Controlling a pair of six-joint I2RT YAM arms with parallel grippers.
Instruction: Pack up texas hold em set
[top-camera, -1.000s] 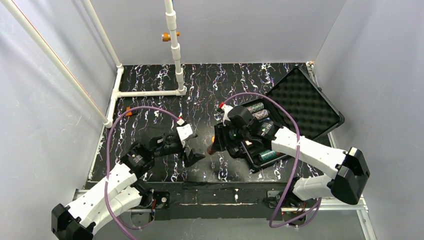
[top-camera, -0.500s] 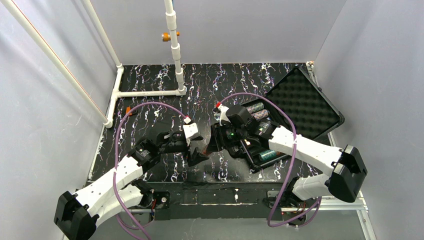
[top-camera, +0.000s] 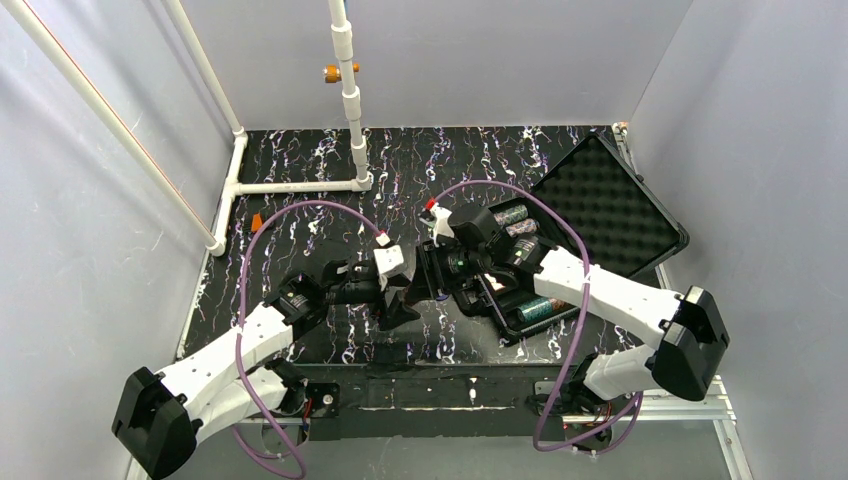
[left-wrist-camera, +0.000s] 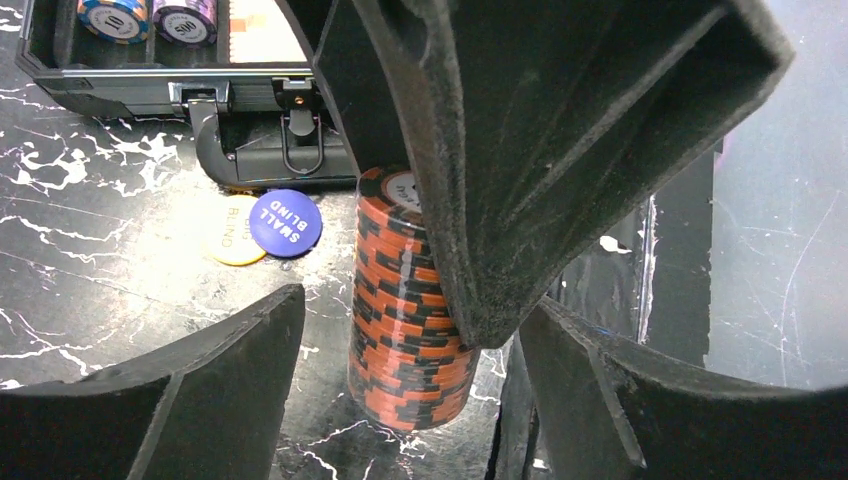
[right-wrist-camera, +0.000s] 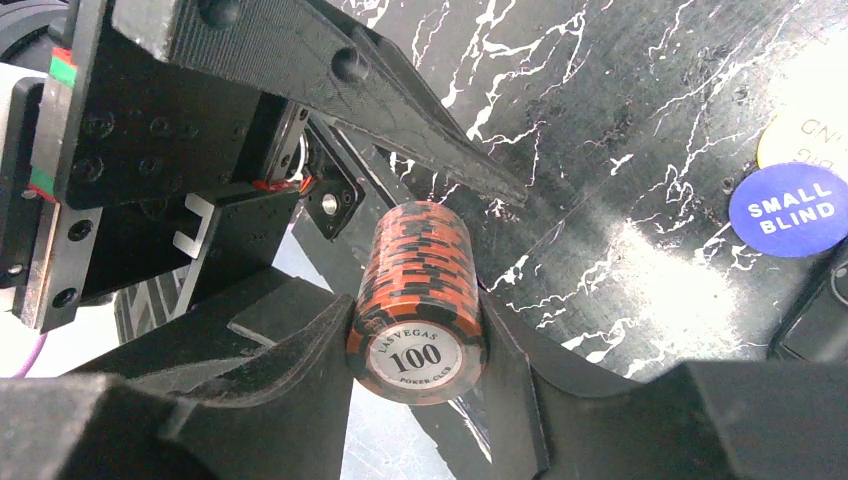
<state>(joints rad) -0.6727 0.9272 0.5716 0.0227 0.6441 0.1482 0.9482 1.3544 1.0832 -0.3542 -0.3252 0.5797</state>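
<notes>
An orange-and-black chip stack (right-wrist-camera: 420, 290) marked 100 sits between the fingers of my right gripper (right-wrist-camera: 418, 350), which is shut on it. In the left wrist view the same stack (left-wrist-camera: 410, 310) stands between the fingers of my left gripper (left-wrist-camera: 410, 330), which is open with gaps on both sides. One right finger (left-wrist-camera: 540, 150) lies against the stack's upper part. The two grippers meet left of the open black case (top-camera: 610, 210). A blue SMALL BLIND button (left-wrist-camera: 285, 222) and a yellow button (left-wrist-camera: 232, 232) lie on the table by the case's handle.
The case base (top-camera: 505, 322) holds several chip rolls (top-camera: 533, 308), and its foam-lined lid leans open to the back right. A white pipe frame (top-camera: 300, 186) stands at the back left. Grey walls enclose the black marbled table (top-camera: 300, 230).
My left arm has reached right until its fingers straddle the chip stack, and its jaws have narrowed. My right gripper has carried the stack a little to the left.
</notes>
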